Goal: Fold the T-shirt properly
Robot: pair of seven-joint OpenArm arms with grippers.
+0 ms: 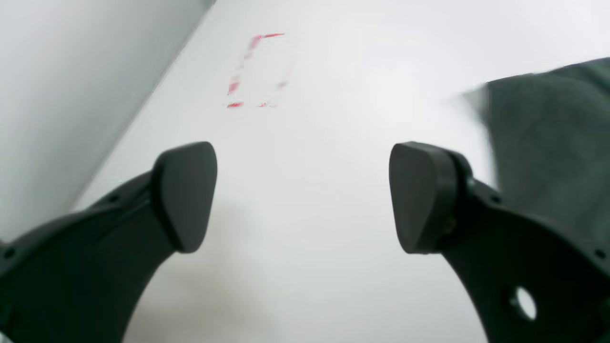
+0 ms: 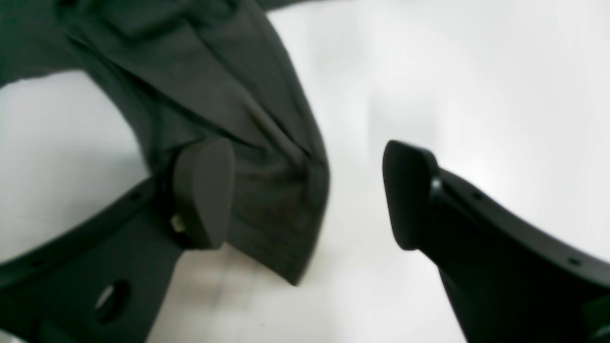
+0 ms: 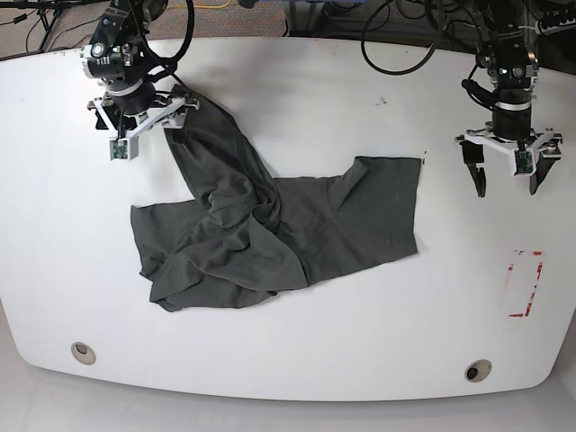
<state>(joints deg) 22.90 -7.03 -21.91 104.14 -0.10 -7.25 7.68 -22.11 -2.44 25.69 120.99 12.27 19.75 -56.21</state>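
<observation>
Both claws gape: right claw straddles T-shirt edge.

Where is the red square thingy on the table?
In the base view the red tape outline sits near the table's right edge, below the open left end effector and right of the T-shirt.

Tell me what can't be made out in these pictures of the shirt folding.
- T-shirt: in the base view it lies bunched, so its neck, label and lower layers are hidden by its own folds.
- Right gripper: in the right wrist view blur and the near finger hide whether cloth touches the pad; jaws stand apart.
- Red marking: blurred and faint in the left wrist view.
- Left gripper: arm cut off by the frame's bottom edge.
</observation>
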